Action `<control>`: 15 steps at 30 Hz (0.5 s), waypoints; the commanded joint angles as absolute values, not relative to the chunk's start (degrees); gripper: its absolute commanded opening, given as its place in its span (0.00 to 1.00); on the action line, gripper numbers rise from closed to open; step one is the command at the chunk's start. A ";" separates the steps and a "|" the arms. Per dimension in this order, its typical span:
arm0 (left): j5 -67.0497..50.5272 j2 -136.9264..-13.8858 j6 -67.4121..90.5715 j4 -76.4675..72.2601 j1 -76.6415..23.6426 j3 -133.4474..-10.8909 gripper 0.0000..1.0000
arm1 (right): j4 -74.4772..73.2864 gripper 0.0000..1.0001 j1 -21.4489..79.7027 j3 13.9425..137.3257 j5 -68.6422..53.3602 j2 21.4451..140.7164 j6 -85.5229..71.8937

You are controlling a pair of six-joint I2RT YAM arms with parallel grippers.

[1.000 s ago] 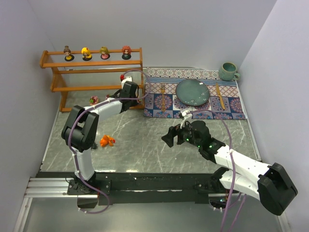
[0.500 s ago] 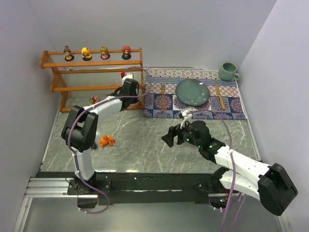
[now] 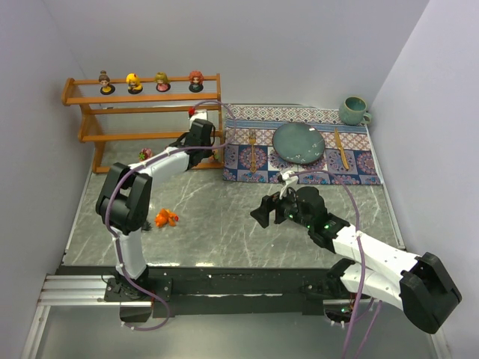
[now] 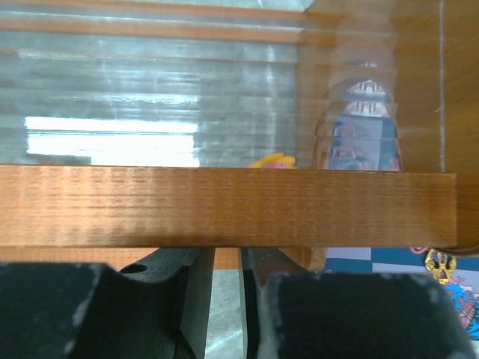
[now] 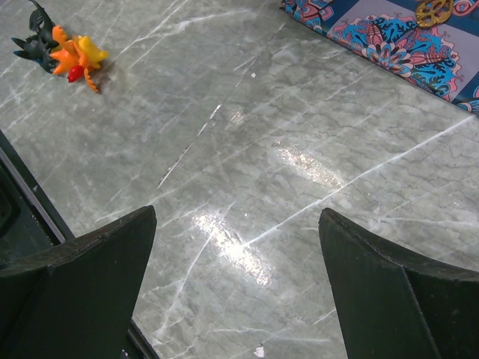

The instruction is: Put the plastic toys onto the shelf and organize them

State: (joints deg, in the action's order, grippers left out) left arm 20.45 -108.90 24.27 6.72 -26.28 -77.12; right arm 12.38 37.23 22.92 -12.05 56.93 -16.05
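Note:
The wooden shelf (image 3: 150, 97) stands at the back left, with four big-headed dolls (image 3: 135, 82) in a row on its top tier. My left gripper (image 3: 194, 118) is at the shelf's right end, nearly shut. In the left wrist view a shelf rail (image 4: 224, 206) hides the fingertips, and a yellow-pink bit (image 4: 273, 160) shows over it. An orange creature (image 3: 166, 218) and a dark one (image 5: 36, 41) lie on the table, the orange one also in the right wrist view (image 5: 78, 56). A pink toy (image 3: 145, 155) lies under the shelf. My right gripper (image 3: 278, 209) is open and empty.
A patterned placemat (image 3: 299, 146) lies at the back right with a teal plate (image 3: 299, 142), a fork (image 3: 252, 148) and a knife (image 3: 340, 149) on it. A teal mug (image 3: 354, 111) stands at its far corner. White walls close in the table.
My left gripper has moved a little farther back and up along the shelf's right end. The right arm has not moved.

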 commanded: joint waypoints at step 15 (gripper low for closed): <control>22.24 -102.84 25.22 6.68 -26.10 -75.68 0.44 | 14.33 0.96 36.83 22.59 -12.22 55.81 -16.08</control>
